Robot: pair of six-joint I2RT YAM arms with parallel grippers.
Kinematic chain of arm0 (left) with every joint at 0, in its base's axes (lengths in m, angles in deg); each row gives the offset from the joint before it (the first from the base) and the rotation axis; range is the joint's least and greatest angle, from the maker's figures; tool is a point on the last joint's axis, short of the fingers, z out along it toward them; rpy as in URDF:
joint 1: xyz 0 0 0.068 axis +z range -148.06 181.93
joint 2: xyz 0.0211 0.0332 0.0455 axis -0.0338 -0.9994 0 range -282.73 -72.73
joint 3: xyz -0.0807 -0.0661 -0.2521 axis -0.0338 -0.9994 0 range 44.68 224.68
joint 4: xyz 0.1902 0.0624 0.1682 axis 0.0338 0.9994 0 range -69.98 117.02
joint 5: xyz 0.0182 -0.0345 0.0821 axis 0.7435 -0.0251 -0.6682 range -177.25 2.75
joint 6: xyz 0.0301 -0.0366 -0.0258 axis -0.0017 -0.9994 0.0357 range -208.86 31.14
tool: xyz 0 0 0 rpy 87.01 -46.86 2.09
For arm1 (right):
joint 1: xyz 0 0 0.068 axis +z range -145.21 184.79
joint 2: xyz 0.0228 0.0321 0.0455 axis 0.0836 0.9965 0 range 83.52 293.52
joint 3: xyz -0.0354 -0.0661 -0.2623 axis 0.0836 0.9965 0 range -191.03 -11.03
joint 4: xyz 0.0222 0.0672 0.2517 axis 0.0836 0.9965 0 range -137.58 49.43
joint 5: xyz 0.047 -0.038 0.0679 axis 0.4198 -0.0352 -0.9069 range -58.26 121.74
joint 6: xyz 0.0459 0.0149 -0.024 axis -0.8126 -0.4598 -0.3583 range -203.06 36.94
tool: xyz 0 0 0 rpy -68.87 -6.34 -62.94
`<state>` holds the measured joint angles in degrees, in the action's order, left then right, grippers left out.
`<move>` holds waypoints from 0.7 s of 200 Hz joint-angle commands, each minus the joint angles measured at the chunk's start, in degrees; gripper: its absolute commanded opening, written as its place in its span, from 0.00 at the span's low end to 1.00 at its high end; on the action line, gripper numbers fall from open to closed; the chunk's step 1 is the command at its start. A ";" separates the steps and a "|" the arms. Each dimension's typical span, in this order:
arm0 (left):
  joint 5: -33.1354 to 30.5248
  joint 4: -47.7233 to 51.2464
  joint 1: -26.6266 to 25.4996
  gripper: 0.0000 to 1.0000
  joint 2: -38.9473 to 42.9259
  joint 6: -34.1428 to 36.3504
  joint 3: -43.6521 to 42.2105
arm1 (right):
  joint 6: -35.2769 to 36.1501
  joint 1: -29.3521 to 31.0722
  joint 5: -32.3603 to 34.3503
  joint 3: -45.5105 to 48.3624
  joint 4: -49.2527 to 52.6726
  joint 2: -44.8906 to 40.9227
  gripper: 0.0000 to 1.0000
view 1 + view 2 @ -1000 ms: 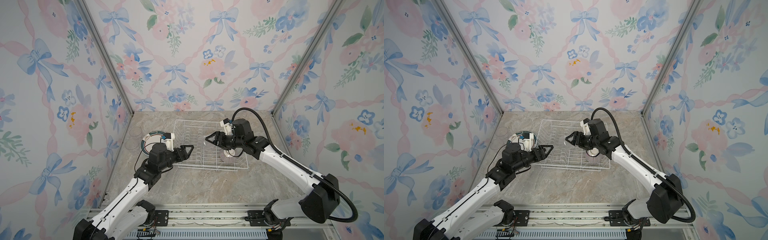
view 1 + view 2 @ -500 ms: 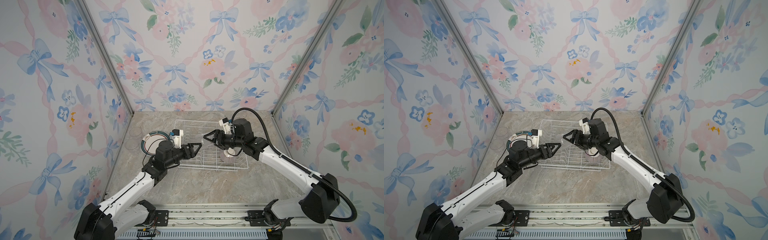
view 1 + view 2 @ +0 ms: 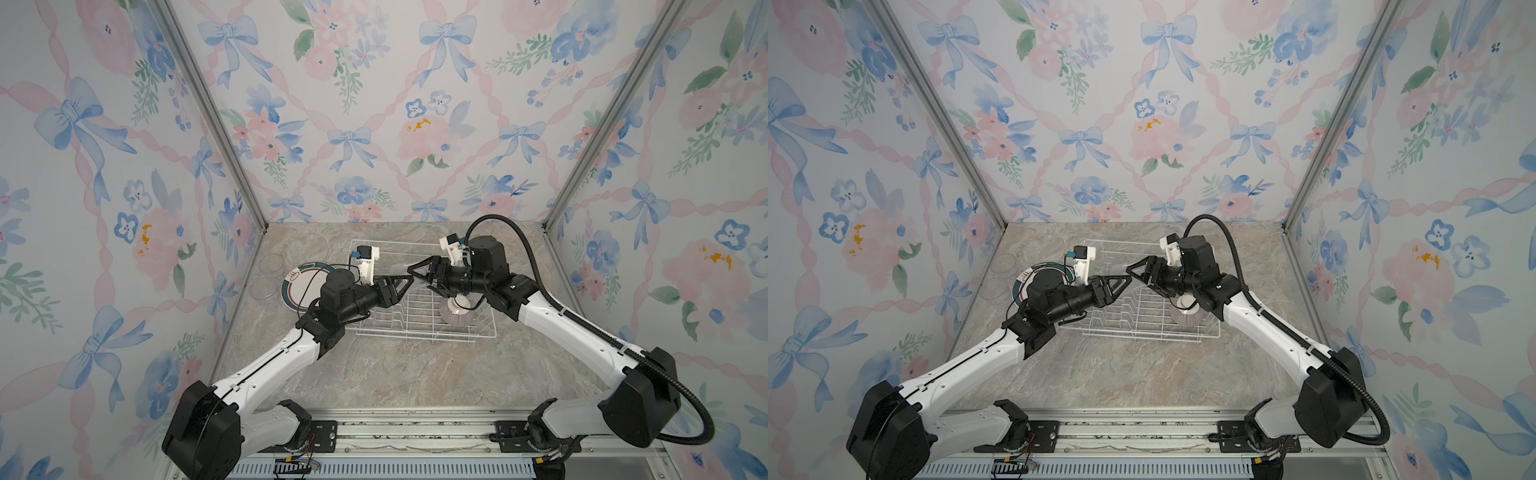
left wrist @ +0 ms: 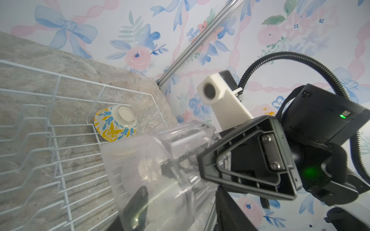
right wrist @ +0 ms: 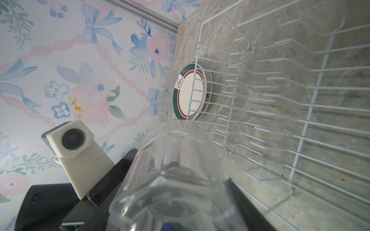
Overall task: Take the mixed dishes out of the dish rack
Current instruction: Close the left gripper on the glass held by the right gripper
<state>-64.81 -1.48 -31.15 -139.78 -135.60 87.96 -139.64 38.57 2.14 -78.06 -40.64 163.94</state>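
Observation:
Above the white wire dish rack (image 3: pixel 473 337) (image 3: pixel 1198 337) my two grippers meet tip to tip. My right gripper (image 3: pixel 417 271) (image 5: pixel 174 216) is shut on a clear glass cup (image 4: pixel 160 160) (image 5: pixel 174 172) lying sideways. My left gripper (image 3: pixel 404 283) (image 4: pixel 180 210) has a finger on each side of that cup; the views do not show whether they press on it. A purplish striped bowl (image 3: pixel 457 314) (image 3: pixel 1187 316) sits upside down in the rack. A yellow-blue patterned bowl (image 4: pixel 116 124) lies in the rack's corner, hidden by the right arm in both top views.
A plate with a teal-brown rim (image 3: pixel 297 282) (image 5: pixel 190 94) lies flat on the stone table left of the rack. Two clear cups (image 3: pixel 271 262) (image 3: pixel 262 289) stand beside it by the left wall. The rack's upright prongs (image 5: pixel 250 104) rise under both grippers.
My left arm has reached right, from the rack's left edge to the cup in my right gripper, and its jaws have narrowed. The right arm has hardly moved.

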 commanded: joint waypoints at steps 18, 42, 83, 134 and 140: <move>1.01 -3.54 -0.89 0.52 -0.93 1.13 1.62 | -2.81 -0.28 -2.74 1.02 -5.25 -1.49 0.58; 0.69 -4.53 -1.34 0.51 -1.32 1.04 1.58 | -4.25 -0.21 -3.40 1.37 -6.88 -1.28 0.58; 0.47 -4.83 -1.64 0.38 -2.59 0.12 2.31 | -6.08 -0.17 -4.14 2.16 -9.18 -1.10 0.58; -0.24 -4.71 -1.64 0.31 -3.84 -0.55 2.64 | -6.36 -0.12 -4.36 2.42 -9.66 -1.32 0.61; -0.68 -4.74 -1.63 0.30 -3.72 -0.60 2.57 | -6.34 -0.12 -4.32 2.50 -9.66 -1.31 0.61</move>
<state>-64.88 -5.72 -31.93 -142.47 -137.17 89.10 -146.37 37.44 0.80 -76.18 -47.83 163.86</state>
